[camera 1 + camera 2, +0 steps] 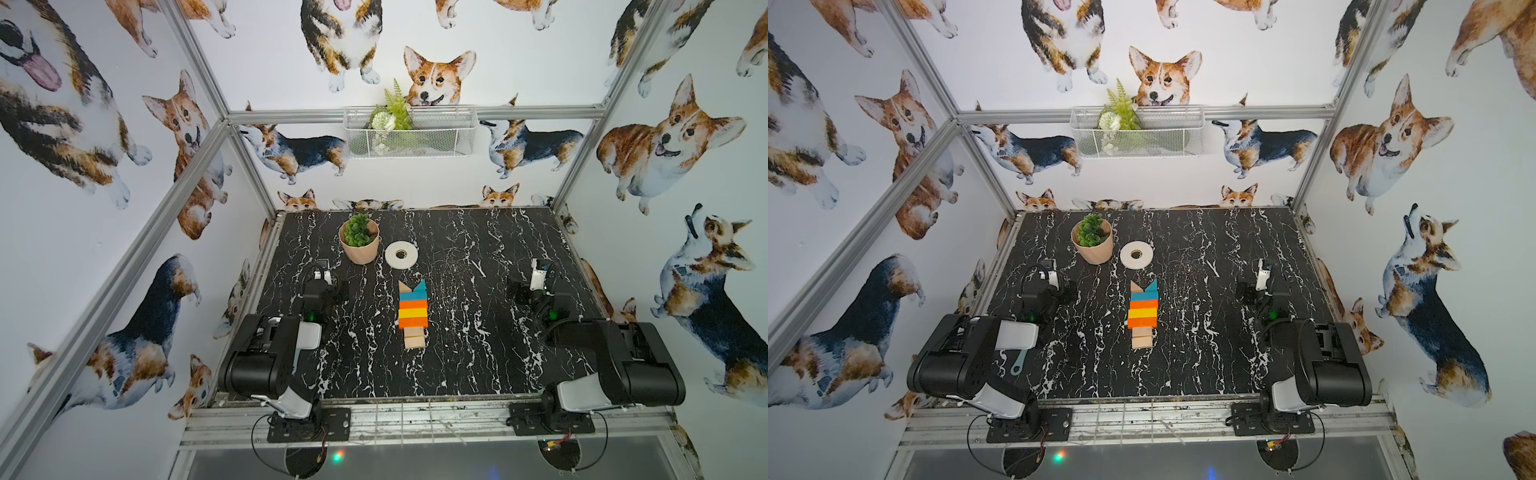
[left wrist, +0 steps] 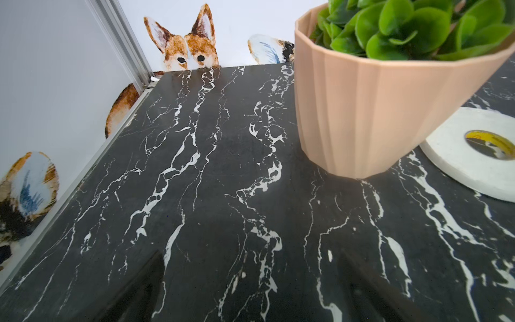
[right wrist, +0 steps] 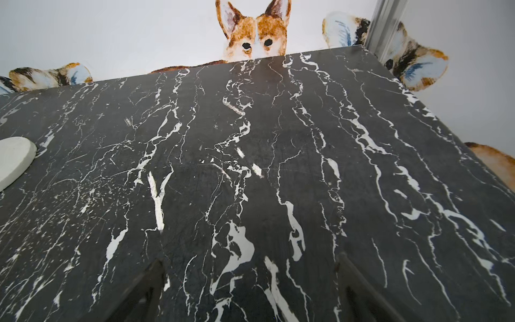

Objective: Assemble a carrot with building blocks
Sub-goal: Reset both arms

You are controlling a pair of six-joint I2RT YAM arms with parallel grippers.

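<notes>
Top views both show the carrot (image 1: 412,313) lying assembled at the middle of the surface (image 1: 469,365), triangles (image 1: 419,287) toward the far edge, while the left claw (image 2: 250,255) and right claw (image 3: 249,259) rest wide open and empty near the side edges, apparently so nothing nudges the finished build.

left arm (image 1: 257,357), right arm (image 1: 636,365): black housings, white covers | black cables (image 1: 259,432) | black base plates (image 1: 307,424) | green lights (image 1: 311,316)

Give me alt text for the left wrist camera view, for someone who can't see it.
A peach ribbed pot holding a green plant stands on a black marble table, a white tape roll beside it. The left gripper is open, holding nothing.
</notes>
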